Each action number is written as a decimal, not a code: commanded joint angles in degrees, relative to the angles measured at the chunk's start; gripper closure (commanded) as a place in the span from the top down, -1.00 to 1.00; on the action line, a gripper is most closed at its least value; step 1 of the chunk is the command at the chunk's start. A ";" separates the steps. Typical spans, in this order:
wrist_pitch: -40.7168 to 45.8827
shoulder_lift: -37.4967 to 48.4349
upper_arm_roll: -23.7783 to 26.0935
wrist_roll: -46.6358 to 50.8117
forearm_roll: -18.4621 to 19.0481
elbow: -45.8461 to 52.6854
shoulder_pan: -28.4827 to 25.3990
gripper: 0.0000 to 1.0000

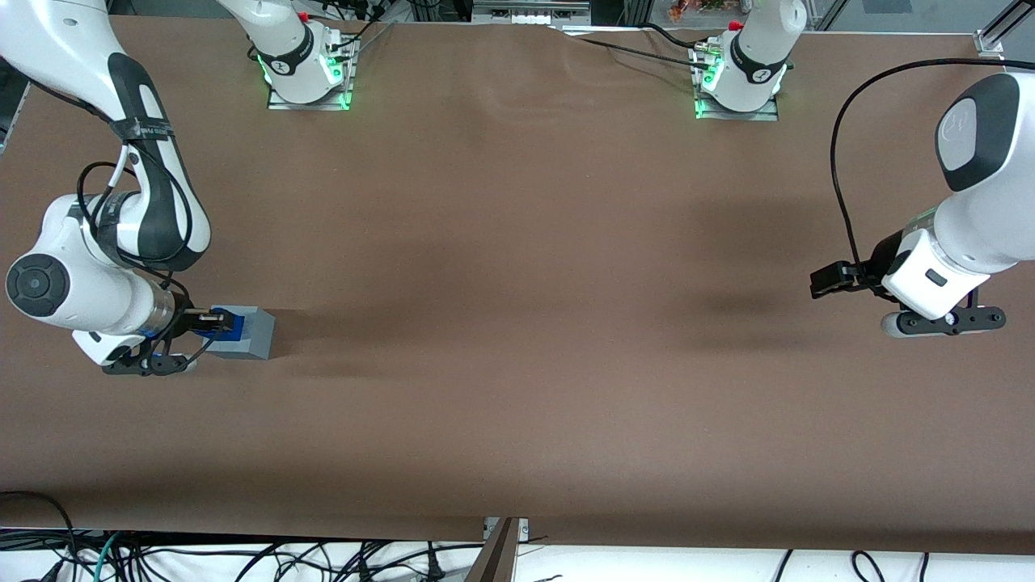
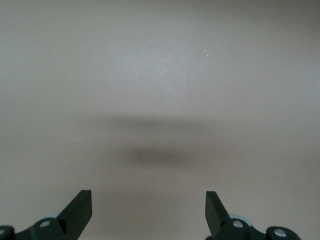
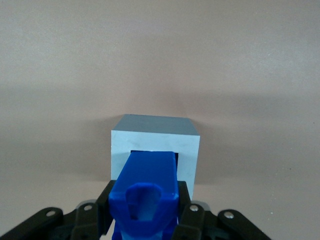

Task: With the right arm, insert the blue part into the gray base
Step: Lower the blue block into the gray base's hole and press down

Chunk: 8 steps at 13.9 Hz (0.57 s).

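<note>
Insertion is looking like it's partly underway: in the front view, over at about 9 o'clock, the right arm point(image 1: 121, 202) is holding its gripper point(image 1: 212, 319) right at the gray base point(image 1: 249, 333), pinching the blue part point(image 1: 229, 321) between its fingers. The wrist view is showing the blue part point(image 3: 148, 192) with its leading end poking into the square recess of the gray base point(image 3: 155, 150), so I'm judging it as started but not seated.

To do this bit well, I'd be keeping the part square to the recess and pushing straight along its axis. The recess rim is showing on both sides of the blue, so the fit looks snug and any tilt could jam a corner. The base is just sitting loose on the brown table point(image 1: 517, 283), so a hard shove might slide it instead of seating the part.

Room-wise, the table is running open from the base toward 3 o'clock, so nothing is crowding the arm. The nearest table edge is down at 6 o'clock, well apart from the base.
</note>
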<state>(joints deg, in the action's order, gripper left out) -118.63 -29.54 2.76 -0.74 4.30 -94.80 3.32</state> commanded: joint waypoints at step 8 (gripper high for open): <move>-0.38 0.01 0.23 1.70 0.27 -0.74 0.29 -0.85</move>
<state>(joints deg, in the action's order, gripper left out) -118.62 -29.54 2.76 0.09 4.30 -94.81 3.31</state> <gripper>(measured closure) 0.493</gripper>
